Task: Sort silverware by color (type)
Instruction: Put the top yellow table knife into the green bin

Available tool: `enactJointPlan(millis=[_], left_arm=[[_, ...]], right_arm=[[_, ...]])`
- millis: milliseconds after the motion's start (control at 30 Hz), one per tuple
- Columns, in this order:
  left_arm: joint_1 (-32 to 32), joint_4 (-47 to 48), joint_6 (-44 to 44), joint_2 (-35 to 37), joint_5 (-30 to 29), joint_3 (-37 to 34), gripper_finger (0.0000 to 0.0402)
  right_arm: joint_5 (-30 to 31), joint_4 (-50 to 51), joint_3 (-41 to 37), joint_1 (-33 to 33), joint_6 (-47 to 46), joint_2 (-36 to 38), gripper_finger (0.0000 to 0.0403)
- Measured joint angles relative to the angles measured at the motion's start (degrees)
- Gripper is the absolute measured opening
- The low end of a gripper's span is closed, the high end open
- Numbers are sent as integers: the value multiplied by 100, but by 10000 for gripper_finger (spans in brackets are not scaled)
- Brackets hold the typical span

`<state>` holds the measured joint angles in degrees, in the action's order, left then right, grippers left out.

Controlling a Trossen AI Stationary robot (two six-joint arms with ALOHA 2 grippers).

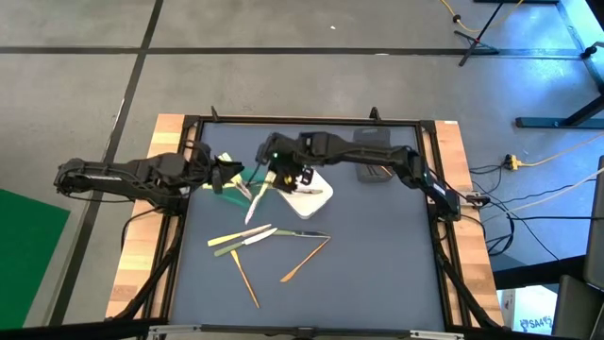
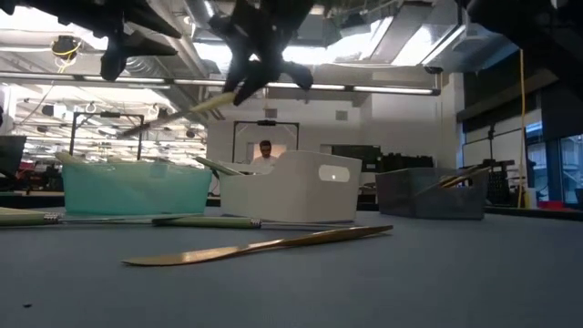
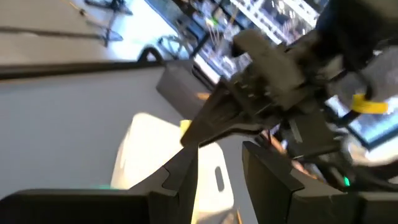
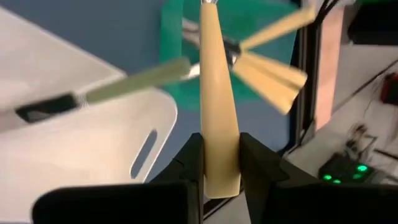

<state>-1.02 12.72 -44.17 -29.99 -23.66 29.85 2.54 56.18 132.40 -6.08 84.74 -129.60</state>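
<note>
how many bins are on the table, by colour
green bin: 1
white bin: 1
grey bin: 1
total: 3

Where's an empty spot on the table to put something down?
The dark mat is bare along its right side, below the grey bin, and in the near left corner. It is crowded up top, where the green bin, white bin and both end effectors meet, left and right, which holds a pale yellow utensil. Loose silverware fills the middle.
</note>
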Motion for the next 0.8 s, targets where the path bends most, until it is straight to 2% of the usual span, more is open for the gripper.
enactJointPlan(millis=[200,800], left_arm=[[-2,377,-11,-54,710,0,118],[-5,387,-88,-731,1896,-2,118]], right_arm=[[54,-349,0,356,112,0,58],[51,-1180,-2,651,278,0,58]])
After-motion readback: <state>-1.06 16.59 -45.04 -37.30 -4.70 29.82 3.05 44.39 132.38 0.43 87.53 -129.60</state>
